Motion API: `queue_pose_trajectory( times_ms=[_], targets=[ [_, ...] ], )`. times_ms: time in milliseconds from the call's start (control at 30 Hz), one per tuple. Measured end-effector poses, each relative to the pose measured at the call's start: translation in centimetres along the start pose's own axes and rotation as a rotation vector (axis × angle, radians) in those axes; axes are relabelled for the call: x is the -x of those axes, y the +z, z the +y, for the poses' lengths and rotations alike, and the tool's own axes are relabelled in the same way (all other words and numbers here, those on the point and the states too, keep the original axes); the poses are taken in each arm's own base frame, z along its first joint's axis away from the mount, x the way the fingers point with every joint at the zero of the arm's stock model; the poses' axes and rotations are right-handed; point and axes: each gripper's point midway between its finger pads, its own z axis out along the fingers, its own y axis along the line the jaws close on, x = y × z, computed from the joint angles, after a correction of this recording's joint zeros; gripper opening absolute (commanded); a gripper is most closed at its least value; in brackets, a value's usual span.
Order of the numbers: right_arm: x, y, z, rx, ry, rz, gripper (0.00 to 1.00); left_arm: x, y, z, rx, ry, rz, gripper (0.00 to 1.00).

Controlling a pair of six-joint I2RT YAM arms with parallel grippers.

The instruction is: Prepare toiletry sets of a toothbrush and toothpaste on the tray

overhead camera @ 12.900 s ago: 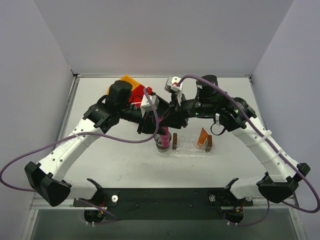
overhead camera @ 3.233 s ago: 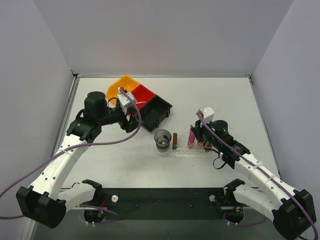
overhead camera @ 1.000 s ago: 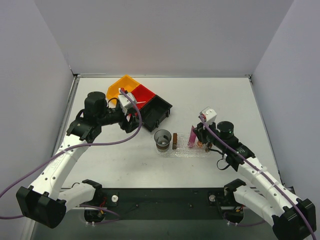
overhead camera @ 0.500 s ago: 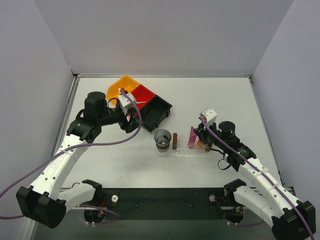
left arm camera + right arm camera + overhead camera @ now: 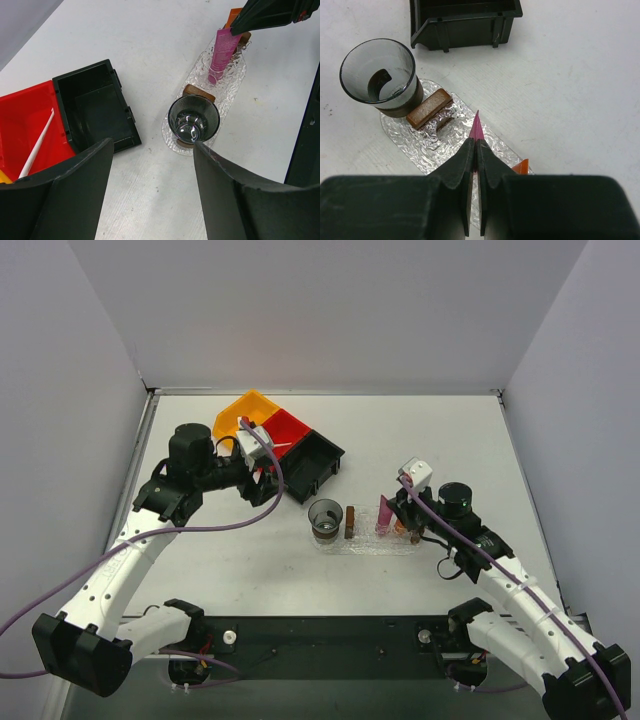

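The clear bumpy tray [image 5: 365,542] [image 5: 443,141] lies at the table's middle. On it the magenta-pink toothpaste [image 5: 383,515] [image 5: 223,49] [image 5: 476,128] stands upright, and my right gripper [image 5: 397,521] [image 5: 476,144] is shut on its thin top edge. The orange toothpaste [image 5: 233,15] [image 5: 521,166] stands just to the right of it, mostly hidden. The thin white toothbrush [image 5: 37,145] [image 5: 283,448] lies in the red bin [image 5: 20,117]. My left gripper [image 5: 262,476] [image 5: 151,145] hangs open above the bins, holding nothing.
A dark glass cup [image 5: 325,517] [image 5: 193,119] [image 5: 379,75] and a brown block [image 5: 350,521] [image 5: 430,108] sit at the tray's left end. The black bin [image 5: 315,462] [image 5: 93,105] [image 5: 464,19], the red bin and an orange bin [image 5: 240,412] stand in a row at the back left.
My right gripper's jaws have closed the last bit onto the pink toothpaste. The left arm has moved aside and down, and its gripper has opened.
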Motion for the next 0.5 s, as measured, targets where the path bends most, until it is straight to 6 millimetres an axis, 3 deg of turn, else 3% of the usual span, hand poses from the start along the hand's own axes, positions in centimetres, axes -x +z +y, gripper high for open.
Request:
queue_pose_trajectory(
  times_ms=[100,333,500],
  targets=[
    [-0.03,-0.05,0.11,0.008,-0.002,0.001,0.05,-0.05,-0.02,-0.02,-0.001,0.002,0.002,0.75],
    [-0.25,-0.12,0.25,0.021,-0.01,0.008,0.25,-0.13,-0.09,-0.08,-0.002,0.003,0.005,0.75],
    [-0.28,-0.18,0.3,0.025,-0.017,0.009,0.33,-0.14,-0.15,-0.13,-0.002,0.004,0.006,0.75]
  ],
)
